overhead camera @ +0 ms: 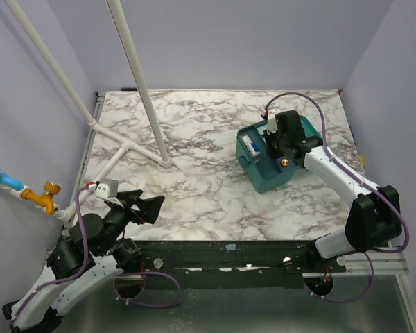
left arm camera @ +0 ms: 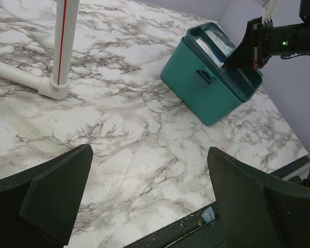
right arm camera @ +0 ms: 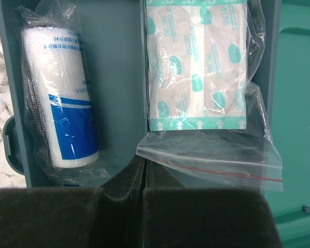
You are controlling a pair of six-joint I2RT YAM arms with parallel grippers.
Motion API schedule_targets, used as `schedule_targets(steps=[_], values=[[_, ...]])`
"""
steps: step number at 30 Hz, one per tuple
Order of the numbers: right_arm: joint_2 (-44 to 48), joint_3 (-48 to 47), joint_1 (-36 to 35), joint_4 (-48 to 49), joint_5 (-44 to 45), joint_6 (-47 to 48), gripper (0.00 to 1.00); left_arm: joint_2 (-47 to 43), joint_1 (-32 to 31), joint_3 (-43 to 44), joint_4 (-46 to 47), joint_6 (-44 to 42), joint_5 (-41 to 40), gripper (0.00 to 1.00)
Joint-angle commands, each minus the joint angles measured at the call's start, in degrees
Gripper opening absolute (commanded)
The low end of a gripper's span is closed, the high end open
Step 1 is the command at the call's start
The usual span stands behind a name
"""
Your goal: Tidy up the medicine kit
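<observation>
Marble counter (overhead camera: 194, 187), white with grey veining; white pipe frame (overhead camera: 143, 90) on its left half, upright rising from floor joint; blue-and-orange fitting (overhead camera: 35, 196) off left edge.

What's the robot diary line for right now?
left claw: open | right claw: shut, over open teal-green rectangular plastic medicine kit | inside: wrapped white bandage roll, clear bag of plasters

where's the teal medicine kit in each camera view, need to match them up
Top external: the medicine kit sits right of centre, under the right arm.
Left wrist: the medicine kit is at the upper right, seen from its side.
Right wrist: the medicine kit fills the frame, seen from above.
Shared landmark: the right gripper at the kit's opening, upper right in the left wrist view, bottom edge of its own.
</observation>
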State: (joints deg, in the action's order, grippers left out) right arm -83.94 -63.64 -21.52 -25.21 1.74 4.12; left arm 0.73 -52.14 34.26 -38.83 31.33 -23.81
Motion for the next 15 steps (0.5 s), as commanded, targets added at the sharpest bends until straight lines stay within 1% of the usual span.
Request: schedule_targets(steps=[1,6,10,15], values=[[0.49,1.16,-0.01,-2.09,-3.85,-0.08,0.01,-2.59,0.11,-0.39,0.60,-0.31,-0.01,0.96],[-0.60,2.96,-0.01,-2.12,-6.51,0.01,0.01,-2.93,0.12,-0.46,0.60,-0.30,0.11,0.96],[-1.08,4.23,-0.10,-1.96,-10.46,0.42,0.01,-2.94,0.11,-0.39,0.61,-0.22,0.08,0.96],[0.54,6.44,-3.67,-0.63,-13.39,4.00,0.01,-2.93,0.06,-0.41,0.60,-0.22,0.17,0.96]])
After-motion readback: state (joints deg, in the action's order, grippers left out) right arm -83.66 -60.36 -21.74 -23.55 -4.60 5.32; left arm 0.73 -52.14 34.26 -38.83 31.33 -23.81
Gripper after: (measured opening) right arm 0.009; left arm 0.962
